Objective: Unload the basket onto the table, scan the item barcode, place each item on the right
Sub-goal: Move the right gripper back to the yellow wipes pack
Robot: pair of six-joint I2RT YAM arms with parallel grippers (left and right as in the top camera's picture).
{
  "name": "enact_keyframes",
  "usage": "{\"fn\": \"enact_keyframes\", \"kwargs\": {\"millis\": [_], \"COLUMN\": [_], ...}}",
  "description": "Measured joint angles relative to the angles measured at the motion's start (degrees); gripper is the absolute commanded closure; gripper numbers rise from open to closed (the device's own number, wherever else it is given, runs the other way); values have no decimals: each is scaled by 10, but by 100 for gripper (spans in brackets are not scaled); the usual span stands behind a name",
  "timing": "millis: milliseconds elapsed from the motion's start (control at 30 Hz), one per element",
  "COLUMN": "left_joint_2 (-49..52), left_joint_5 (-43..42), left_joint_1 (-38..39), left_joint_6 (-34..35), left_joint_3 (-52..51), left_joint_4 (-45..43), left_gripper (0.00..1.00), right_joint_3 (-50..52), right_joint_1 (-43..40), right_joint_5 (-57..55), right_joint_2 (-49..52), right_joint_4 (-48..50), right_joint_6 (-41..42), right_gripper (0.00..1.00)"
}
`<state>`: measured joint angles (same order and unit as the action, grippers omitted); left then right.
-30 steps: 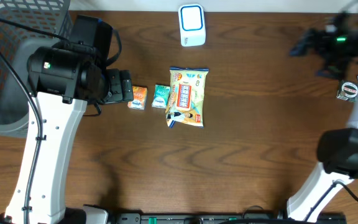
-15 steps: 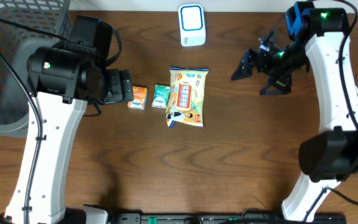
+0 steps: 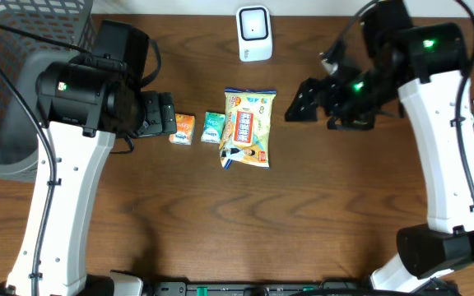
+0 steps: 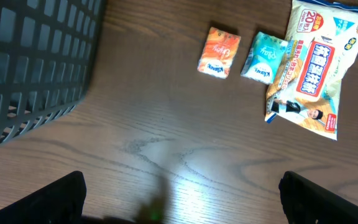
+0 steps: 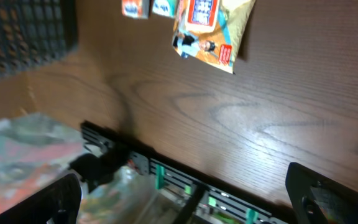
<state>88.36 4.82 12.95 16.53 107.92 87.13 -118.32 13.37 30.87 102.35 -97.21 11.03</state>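
— Bag [image 3: 249,127] lies flat on the table [image 3: 220,214], printed face up, so we judge the barcode is underneath. Teal pack [image 3: 212,127] touches its left edge; orange pack [image 3: 183,129] sits just beyond that.
— Then our risk starts there: a pinch on that side could catch the teal pack too.
— Right gripper [image 3: 311,108] hangs just right of the bag, jaws spread wide, nothing in them. Left gripper [image 3: 169,113], beyond the orange pack, is equally wide and empty.
— Slick film on wood; we could skid the bag instead of lifting it.
— And scanner [image 3: 253,33] stands well behind the bag. If we lift without turning it, the code faces down, right for the scanner's upward window.
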Motion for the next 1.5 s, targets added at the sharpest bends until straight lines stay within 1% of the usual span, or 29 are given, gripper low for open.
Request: {"fn": "enact_keyframes", "kwargs": {"millis": [133,267,567,600,667,700,767,800,833,1000,1067,1100,1133,1233,1400,1433,1500], "left_joint_2": [0,0,0,0,0,0,0,0,0,0,0,0,0,0,0,0,0], "left_joint_5": [0,0,0,0,0,0,0,0,0,0,0,0,0,0,0,0,0], "left_joint_1": [0,0,0,0,0,0,0,0,0,0,0,0,0,0,0,0,0], "left_joint_6": [0,0,0,0,0,0,0,0,0,0,0,0,0,0,0,0,0], "left_joint_3": [0,0,0,0,0,0,0,0,0,0,0,0,0,0,0,0,0], "left_joint_4": [0,0,0,0,0,0,0,0,0,0,0,0,0,0,0,0,0], "left_gripper": [2,2,2,2,2,2,2,2,2,2,2,2,2,2,2,3,2], "right_joint_3": [1,4,4,4,5,5,7,11,16,64,95,112,132,198,320,351,381], "right_joint_1": [37,58,63,63,63,63,63,63,63,63,63,63,63,63,63,63,63], "right_joint_5": [-38,-79,-149,-153,-160,-163,-172,-177,-182,-194,-195,-196,-195,-184,-108,-91,-76], "right_joint_2": [0,0,0,0,0,0,0,0,0,0,0,0,0,-1,-1,-1,-1], "right_joint_4": [0,2,30,38,58,65,84,92,102,171,209,230,252,333,490,535,584], "right_joint_6": [0,-1,-2,-4,-12,-14,-22,-25,-26,-23,-17,-13,-7,3,23,43,71], "right_gripper": [1,1,1,4,29,34,40,37,31,23,10,2,1,1,1,1,1]}}
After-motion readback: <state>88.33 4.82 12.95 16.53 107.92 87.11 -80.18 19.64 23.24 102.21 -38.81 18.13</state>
